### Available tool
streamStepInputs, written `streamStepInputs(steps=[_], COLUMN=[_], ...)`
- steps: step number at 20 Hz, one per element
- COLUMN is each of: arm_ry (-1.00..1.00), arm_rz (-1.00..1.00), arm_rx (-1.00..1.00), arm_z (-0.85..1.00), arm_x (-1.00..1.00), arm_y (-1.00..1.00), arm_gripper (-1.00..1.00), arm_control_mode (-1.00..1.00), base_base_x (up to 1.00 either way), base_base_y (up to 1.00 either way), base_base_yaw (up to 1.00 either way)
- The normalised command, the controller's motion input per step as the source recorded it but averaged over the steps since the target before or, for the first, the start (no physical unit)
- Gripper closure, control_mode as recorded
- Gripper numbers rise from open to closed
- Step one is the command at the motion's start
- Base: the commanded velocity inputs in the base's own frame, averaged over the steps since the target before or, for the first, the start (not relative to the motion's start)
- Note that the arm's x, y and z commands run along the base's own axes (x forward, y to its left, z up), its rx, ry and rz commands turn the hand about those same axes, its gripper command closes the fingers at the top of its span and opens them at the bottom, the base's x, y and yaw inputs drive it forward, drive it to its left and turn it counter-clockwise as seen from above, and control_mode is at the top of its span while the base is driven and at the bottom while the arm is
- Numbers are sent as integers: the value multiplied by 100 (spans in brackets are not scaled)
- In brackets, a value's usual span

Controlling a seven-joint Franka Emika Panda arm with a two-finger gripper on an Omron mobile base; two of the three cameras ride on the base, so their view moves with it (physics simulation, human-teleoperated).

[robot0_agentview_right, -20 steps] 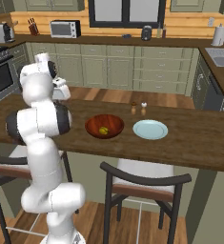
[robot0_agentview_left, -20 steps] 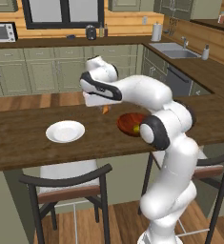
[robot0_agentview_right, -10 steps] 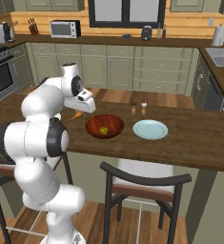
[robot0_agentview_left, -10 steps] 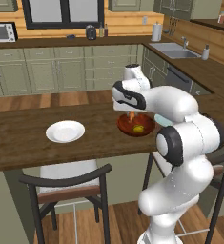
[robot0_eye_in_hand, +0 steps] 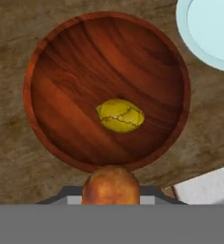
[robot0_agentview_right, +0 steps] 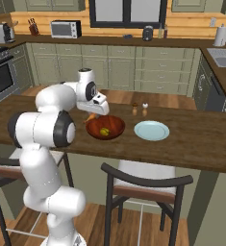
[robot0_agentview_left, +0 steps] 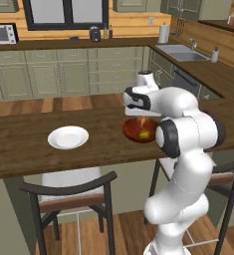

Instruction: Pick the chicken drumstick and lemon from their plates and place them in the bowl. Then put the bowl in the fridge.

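Orange-brown chicken drumstick (robot0_eye_in_hand: 110, 185) sits pinched in the claw (robot0_agentview_right: 91, 116), meaty end toward the hand cam, so its long axis runs roughly along the claw's own line & the bone end pokes out below. Fingers are mostly hidden behind the meat; jaws stand narrow, pressed on the drumstick.

Key relation: reddish-brown bowl (robot0_eye_in_hand: 39, 57) lies below & slightly ahead of the claw. In the hand view the drumstick hangs over the bowl's near rim, not yet over the middle. Lemon (robot0_eye_in_hand: 120, 115) is already inside the bowl, about centre, i.e. straight ahead of the drumstick. In the right base view the claw hovers just above the bowl's edge on the arm's side, w/ the drumstick peeking out under it.

Judgement: step in hand = drop drumstick into bowl. Needs a short push fwd over the lemon, then let go; releasing now risks it tipping off the rim onto the wooden counter (robot0_agentview_right: 196, 144).

Pale blue-green plate (robot0_agentview_right: 152, 130) lies just beyond the bowl, off to one side of the claw; white plate (robot0_agentview_left: 67, 137) well apart on the other side. Fridge step not begun.
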Motion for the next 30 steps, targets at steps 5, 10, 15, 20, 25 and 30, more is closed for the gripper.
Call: streamStepInputs(steps=[5,10,15,20,25,30], arm_ry=[0,3,2,3,3,5], arm_rz=[3,0,0,0,0,0], arm_rx=[0,1,2,2,1,0], arm_z=[-27,-48,-45,-30,-13,-4], arm_x=[44,9,4,16,24,39], arm_y=[11,8,7,0,0,0], arm_gripper=[100,100,100,100,100,100], arm_control_mode=[-100,-100,-100,-100,-100,-100], base_base_x=[0,0,0,0,0,0], base_base_y=[0,0,0,0,0,0], base_base_yaw=[0,0,0,0,0,0])
